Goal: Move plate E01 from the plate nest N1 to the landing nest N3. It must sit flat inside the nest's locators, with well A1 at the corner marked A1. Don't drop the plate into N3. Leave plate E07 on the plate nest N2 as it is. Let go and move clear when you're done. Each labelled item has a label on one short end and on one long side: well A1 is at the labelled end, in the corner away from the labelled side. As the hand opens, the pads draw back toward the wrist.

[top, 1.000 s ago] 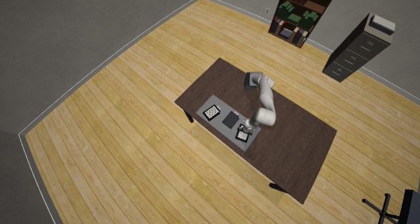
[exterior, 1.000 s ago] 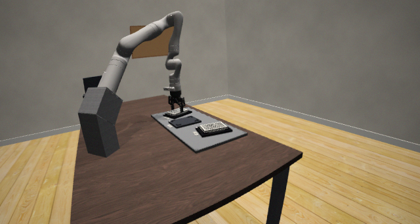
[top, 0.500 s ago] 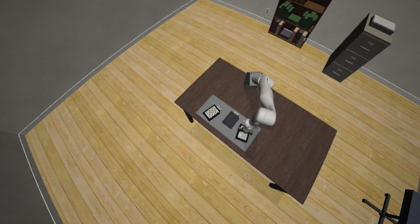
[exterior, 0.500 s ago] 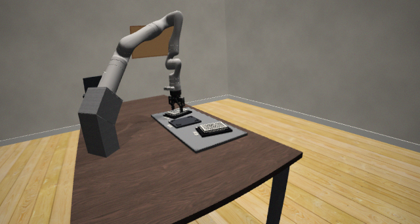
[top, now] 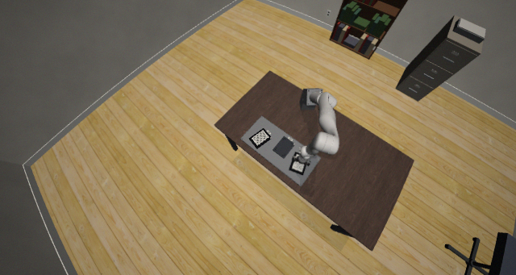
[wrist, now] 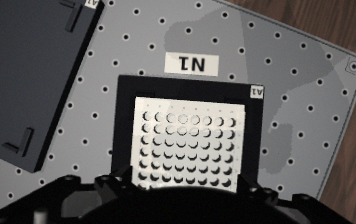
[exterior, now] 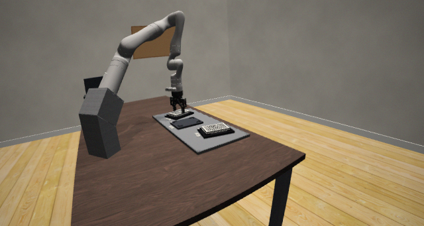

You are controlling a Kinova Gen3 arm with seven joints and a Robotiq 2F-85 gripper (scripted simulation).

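Plate E01 (top: 297, 167) (exterior: 177, 113) (wrist: 189, 145), white with dark wells, lies in the black nest N1 (wrist: 189, 87) at one end of the grey deck (top: 299, 179) (exterior: 212, 143). My gripper (top: 301, 157) (exterior: 178, 108) (wrist: 184, 181) points straight down and is shut on plate E01 across its width; the fingertips are mostly hidden at the bottom of the wrist view. The landing nest N3 (top: 283, 146) (exterior: 186, 122) (wrist: 24, 75) is a dark tray with nothing in it at the middle of the deck. Plate E07 (top: 260, 137) (exterior: 216, 128) sits in its nest at the other end.
The deck lies on a dark wooden table (top: 363, 186) (exterior: 149, 179). The arm's grey base block (exterior: 99, 123) stands at the table's back. A white N1 label (wrist: 191, 64) and an A1 corner mark (wrist: 256, 92) show by the nest.
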